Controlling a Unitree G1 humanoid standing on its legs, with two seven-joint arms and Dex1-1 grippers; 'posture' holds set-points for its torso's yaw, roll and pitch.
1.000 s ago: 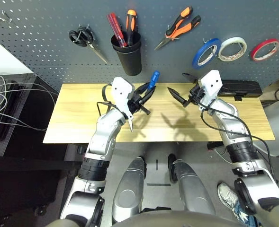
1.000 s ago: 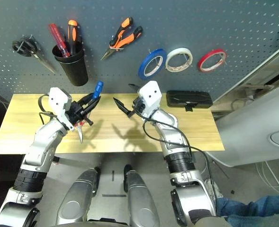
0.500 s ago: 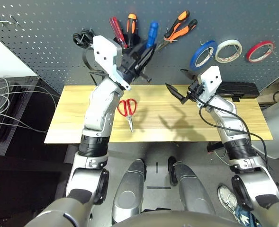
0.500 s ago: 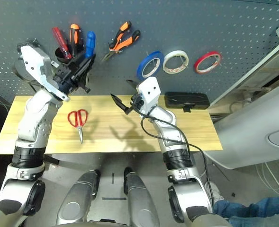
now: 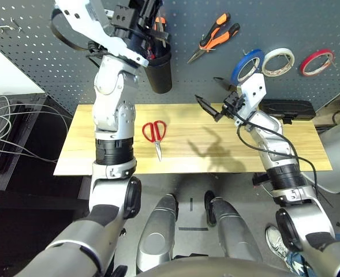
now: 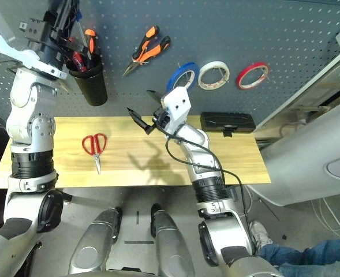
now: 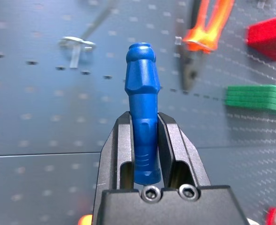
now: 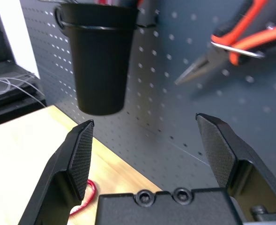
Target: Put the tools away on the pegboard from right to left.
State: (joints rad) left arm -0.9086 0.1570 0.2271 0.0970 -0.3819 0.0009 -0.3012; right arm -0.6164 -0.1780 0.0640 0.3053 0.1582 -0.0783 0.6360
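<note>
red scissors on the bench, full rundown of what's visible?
The red-handled scissors lie flat on the wooden table, blades shut. Two glossy red loop handles, plastic by the look, point toward the pegboard; the thin metal blades point toward the table's near edge. They sit below the black cup. Nothing touches them but the table.

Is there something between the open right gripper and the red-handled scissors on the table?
Nothing visible. The red-handled scissors lie alone on bare table, and the right gripper hangs open above it, off to their side.

My blue-handled screwdriver (image 7: 142,126) stands upright above the black cup (image 5: 159,69); red-handled scissors (image 5: 155,132) lie flat below it; pliers (image 5: 216,36) and blue tape ring (image 5: 247,62) hang to its right.
</note>
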